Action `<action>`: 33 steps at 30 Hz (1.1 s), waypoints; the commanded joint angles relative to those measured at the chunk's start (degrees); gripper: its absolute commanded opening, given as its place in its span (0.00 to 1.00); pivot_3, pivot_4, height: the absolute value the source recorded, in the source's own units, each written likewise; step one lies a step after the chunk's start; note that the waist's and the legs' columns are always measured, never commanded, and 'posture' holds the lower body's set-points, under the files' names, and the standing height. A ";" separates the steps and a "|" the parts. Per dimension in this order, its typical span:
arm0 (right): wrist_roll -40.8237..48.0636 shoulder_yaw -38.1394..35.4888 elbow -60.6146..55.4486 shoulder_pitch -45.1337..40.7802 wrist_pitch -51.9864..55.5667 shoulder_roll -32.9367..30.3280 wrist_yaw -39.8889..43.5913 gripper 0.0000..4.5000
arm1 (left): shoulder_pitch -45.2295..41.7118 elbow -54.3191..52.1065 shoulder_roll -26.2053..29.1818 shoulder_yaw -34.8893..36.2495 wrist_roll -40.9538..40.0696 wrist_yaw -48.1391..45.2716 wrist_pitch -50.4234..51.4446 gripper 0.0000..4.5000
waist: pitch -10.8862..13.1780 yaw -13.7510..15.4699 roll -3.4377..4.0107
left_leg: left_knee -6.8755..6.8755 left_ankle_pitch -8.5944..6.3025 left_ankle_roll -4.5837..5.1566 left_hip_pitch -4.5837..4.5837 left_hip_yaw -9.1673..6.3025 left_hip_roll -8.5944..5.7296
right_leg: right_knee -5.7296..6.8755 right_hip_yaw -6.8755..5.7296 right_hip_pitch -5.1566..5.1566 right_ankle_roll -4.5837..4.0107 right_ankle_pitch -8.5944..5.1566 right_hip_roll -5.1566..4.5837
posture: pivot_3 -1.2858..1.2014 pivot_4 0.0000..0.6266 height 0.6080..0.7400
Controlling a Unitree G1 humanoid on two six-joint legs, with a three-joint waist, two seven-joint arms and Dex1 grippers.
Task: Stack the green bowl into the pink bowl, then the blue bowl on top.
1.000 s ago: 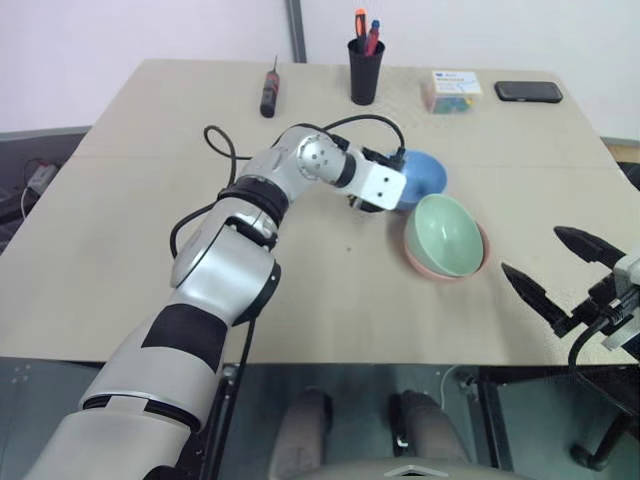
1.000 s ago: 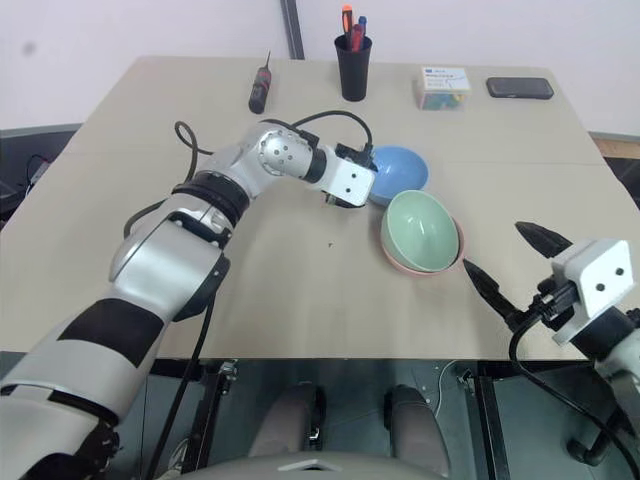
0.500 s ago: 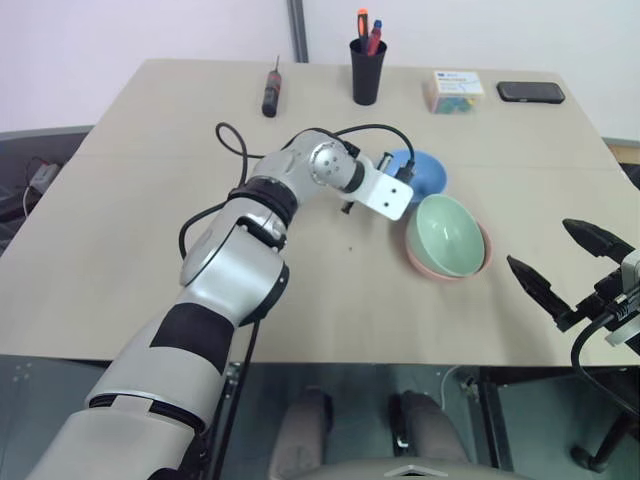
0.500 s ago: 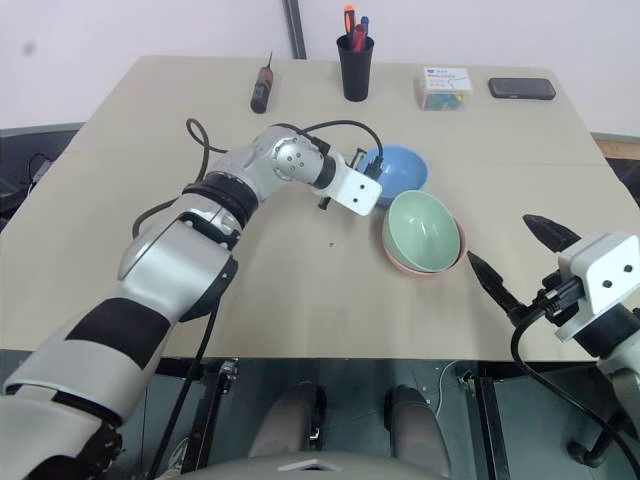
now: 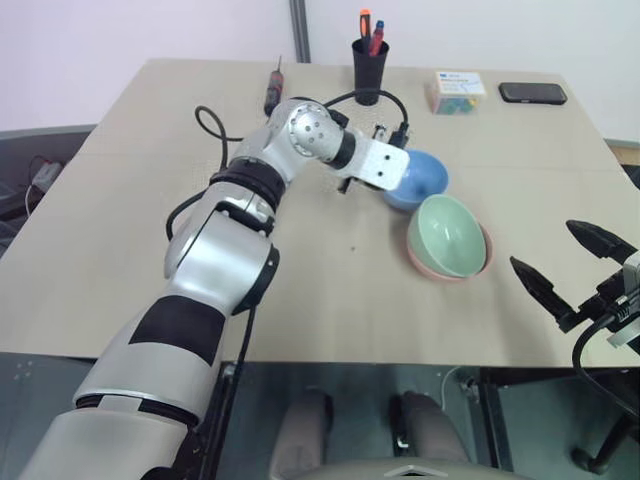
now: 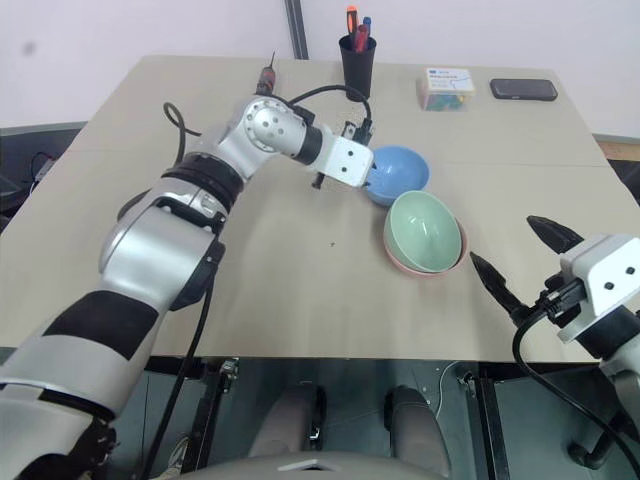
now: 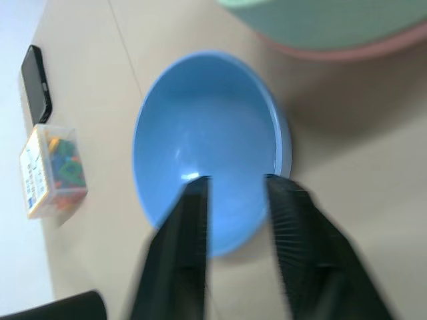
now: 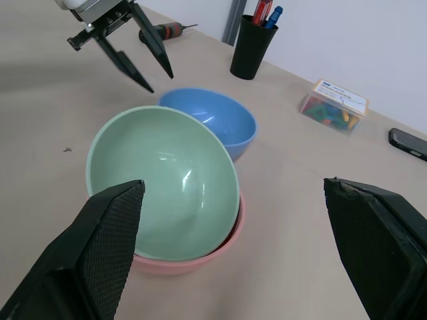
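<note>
A broad beige table (image 5: 130, 250) with a matte, bare top stands against a pale wall (image 5: 130, 30), where a grey vertical post (image 5: 297, 30) rises behind the far edge; dark floor shows past the table's left and near sides. Along the far edge sit a screwdriver (image 5: 271, 90) with a dark handle, a black cup (image 5: 368, 68) holding pens, a small clear box (image 5: 459, 92) of coloured pieces, and a black phone (image 5: 532, 93) lying flat. Right of the table's middle, the green bowl (image 5: 446, 234) sits nested inside the pink bowl (image 5: 445, 270), of which only the rim shows beneath it. The blue bowl (image 5: 415, 179) stands upright on the table just beside that pair, on the far left side of it, not stacked. The left gripper (image 8: 136, 60) hangs above the table by the near-left rim of the blue bowl, its two black fingers parted with a gap between them and grasping nothing; in the left wrist view the fingertips (image 7: 195, 190) appear over the bowl's blue inside without a clear hold on the rim. The right gripper (image 5: 572, 266) hovers over the table's right part, fingers spread wide and empty, well apart from the bowls.
</note>
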 commanded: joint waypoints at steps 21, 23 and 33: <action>-0.57 -0.58 -2.34 0.70 -2.67 0.72 -0.51 1.00 | 0.15 3.26 -7.06 -9.49 12.94 15.12 4.62 0.22 | 0.00 0.00 0.00 | 0.00 0.00 0.00 0.00 0.00 0.00 | 0.00 0.01 0.00 0.00 0.00 0.00 | 0.52 0.24 1.00; -0.34 -0.66 -2.46 1.04 -2.77 0.77 -0.40 1.00 | 0.03 3.19 -6.86 -9.07 12.66 14.82 4.41 0.03 | 0.00 0.02 -0.01 | 0.00 0.00 0.00 0.00 0.01 0.00 | 0.00 0.01 0.00 0.00 0.00 0.00 | 0.52 0.24 1.00; -0.04 -3.09 -0.60 2.34 -3.95 -0.09 1.81 1.00 | -0.80 0.80 -4.52 1.40 -0.42 -1.10 0.17 0.01 | 0.00 0.02 0.00 | 0.00 0.00 0.00 -0.01 0.01 0.00 | 0.00 0.00 0.00 0.00 0.00 0.00 | 0.52 0.24 1.00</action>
